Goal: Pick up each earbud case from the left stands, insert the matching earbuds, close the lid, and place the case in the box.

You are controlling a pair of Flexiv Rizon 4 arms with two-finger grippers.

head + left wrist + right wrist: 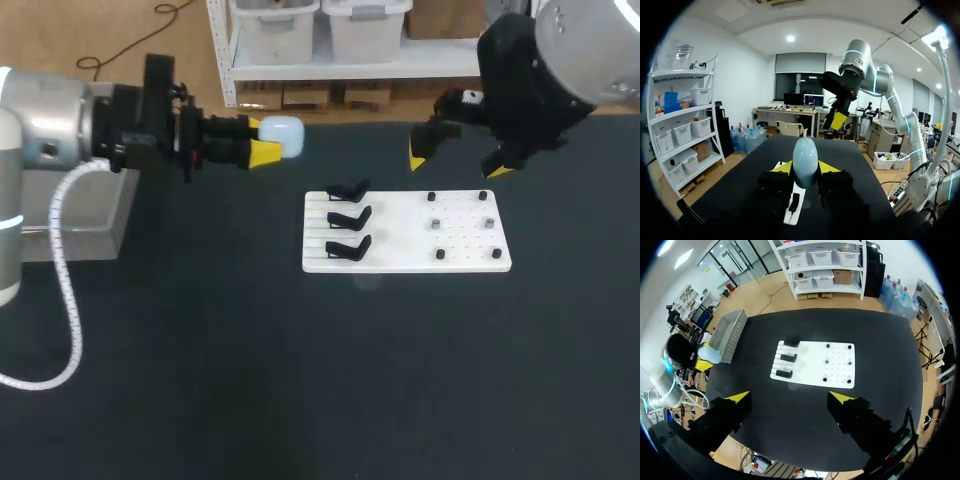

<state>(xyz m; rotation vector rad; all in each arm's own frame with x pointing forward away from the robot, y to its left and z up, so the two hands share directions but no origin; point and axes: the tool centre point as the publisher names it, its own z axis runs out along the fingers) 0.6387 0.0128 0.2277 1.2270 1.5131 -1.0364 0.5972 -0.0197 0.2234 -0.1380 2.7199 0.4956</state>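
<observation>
My left gripper [268, 141] is shut on a pale blue-white earbud case [283, 135], held in the air left of the white board [405, 235]. In the left wrist view the rounded case [805, 159] stands upright between the yellow tips of that gripper [805, 169]. Three black stands [349, 217] line the board's left side and carry no case. Several small dark pegs [437, 223] sit on its right half. My right gripper [458, 163] hangs open above the board's far right corner; in the right wrist view the gripper [790, 397] holds nothing, with the board [812, 365] far below.
A grey box [100, 215] stands at the table's left edge behind my left arm, and the right wrist view shows the box [730, 332] left of the board. Black tabletop [300, 380] spreads in front of the board.
</observation>
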